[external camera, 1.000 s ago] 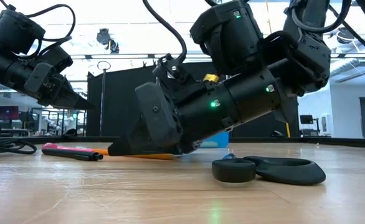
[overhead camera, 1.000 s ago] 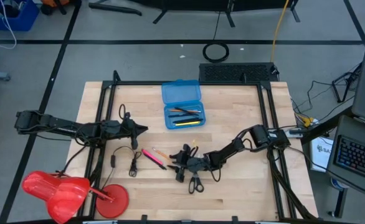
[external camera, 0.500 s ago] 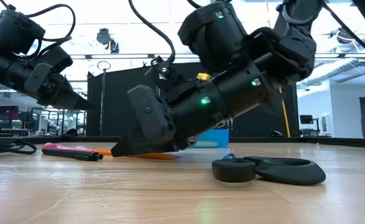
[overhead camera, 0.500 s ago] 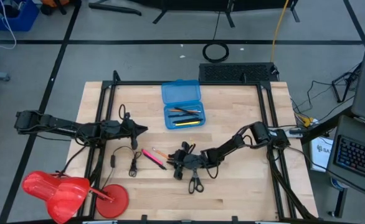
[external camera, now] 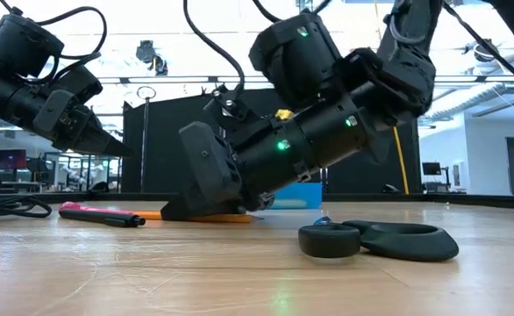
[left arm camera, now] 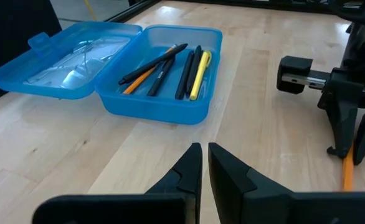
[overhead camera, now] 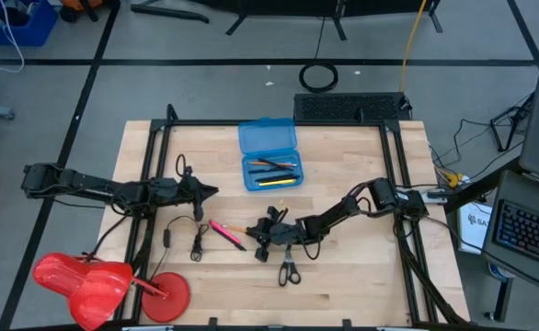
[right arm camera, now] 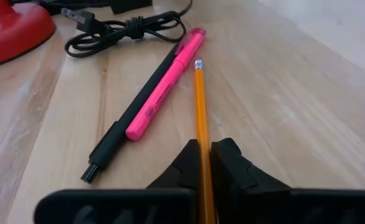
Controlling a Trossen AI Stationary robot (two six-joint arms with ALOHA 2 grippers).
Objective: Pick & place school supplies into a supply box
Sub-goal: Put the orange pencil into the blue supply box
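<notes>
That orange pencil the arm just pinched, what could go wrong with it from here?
The right gripper is shut on the orange pencil near its middle, but it might swing or slip on lifting. The pink pen and black pen lie right beside it and could get nudged. The blue box already holds pens, so the pencil might land askew.

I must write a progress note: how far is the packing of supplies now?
Done: several pens lie in the open blue box. In hand: the right gripper has its jaws shut on the orange pencil. Left: the pink pen, black pen and scissors.
</notes>
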